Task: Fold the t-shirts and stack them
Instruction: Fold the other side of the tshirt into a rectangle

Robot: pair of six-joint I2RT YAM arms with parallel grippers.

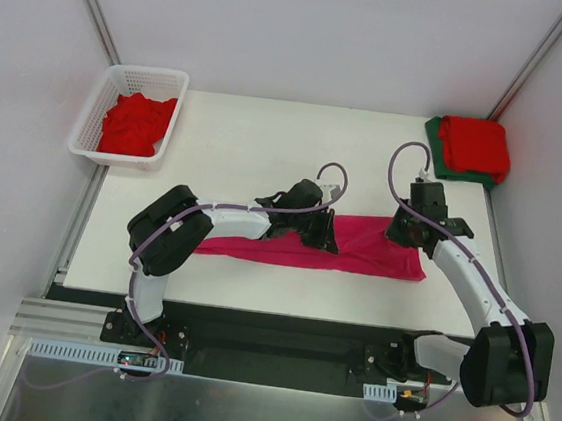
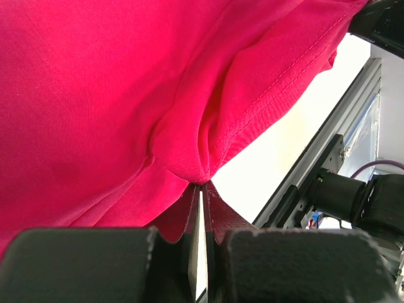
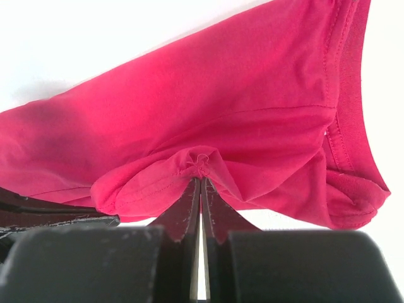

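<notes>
Pink t-shirt (image 1: 368, 248): long band on tabletop (image 1: 248, 137), near-left of folded stack (image 1: 474, 145). Left fingers (image 2: 183, 218) pinched tight on cloth mid-band; right fingers (image 3: 183, 211) likewise, at end nearest stack. Likely mid-fold. Next: release both pinches where they are.

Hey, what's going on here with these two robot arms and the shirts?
The pink shirt lies as a long narrow strip across the table, gripped in two places. The left tool is shut on a pinch of cloth near the strip's middle. The right tool is shut on a pinch near its right end. A folded red shirt sits on a green shirt at the far right corner. More red shirts lie in the basket at far left.
</notes>
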